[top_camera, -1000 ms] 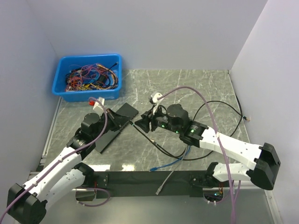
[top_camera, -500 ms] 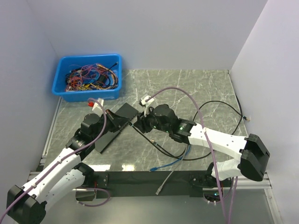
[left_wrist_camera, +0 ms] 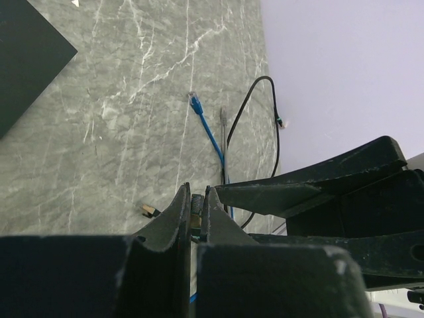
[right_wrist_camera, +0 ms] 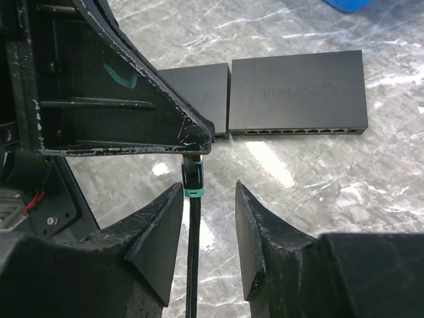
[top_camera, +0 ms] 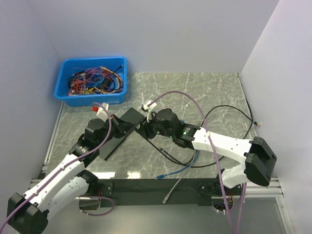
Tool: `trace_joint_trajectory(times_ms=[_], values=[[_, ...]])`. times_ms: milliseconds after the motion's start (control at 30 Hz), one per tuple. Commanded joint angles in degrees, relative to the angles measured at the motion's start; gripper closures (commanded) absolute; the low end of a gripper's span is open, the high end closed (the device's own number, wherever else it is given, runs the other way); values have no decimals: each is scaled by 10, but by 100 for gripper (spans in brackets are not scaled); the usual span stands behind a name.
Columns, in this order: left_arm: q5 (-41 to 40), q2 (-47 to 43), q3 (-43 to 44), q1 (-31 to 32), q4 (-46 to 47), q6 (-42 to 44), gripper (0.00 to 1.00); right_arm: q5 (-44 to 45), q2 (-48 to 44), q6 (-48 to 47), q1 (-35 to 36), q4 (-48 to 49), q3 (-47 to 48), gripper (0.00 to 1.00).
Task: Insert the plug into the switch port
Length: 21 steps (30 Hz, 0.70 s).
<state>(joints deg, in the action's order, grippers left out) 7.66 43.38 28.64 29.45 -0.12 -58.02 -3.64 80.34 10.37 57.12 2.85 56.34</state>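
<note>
Marble table (top_camera: 219, 92), left gripper (left_wrist_camera: 196, 202) clamped on plug (right_wrist_camera: 193, 177), right gripper (right_wrist_camera: 207, 192) parted astride its cable (right_wrist_camera: 192, 265)

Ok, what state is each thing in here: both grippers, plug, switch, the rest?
Left gripper: fingers shut on the plug.
Right gripper: fingers open, either side of the black cable, not touching it.
Plug: held, not in the switch.
Switch: flat on the table, nothing plugged into the ports in view.
Blue cable: loose on the table.
Blue bin: holds tangled wires.
</note>
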Motion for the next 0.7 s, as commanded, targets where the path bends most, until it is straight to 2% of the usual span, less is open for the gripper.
trace_joint_trajectory(times_ms=[0, 667], values=[[-4, -2, 19, 3, 11, -3, 99, -2, 7, -4, 4, 18, 36, 55], [-5, -1, 17, 3, 13, -1, 99, -11, 32, 0, 7, 22, 44, 59]])
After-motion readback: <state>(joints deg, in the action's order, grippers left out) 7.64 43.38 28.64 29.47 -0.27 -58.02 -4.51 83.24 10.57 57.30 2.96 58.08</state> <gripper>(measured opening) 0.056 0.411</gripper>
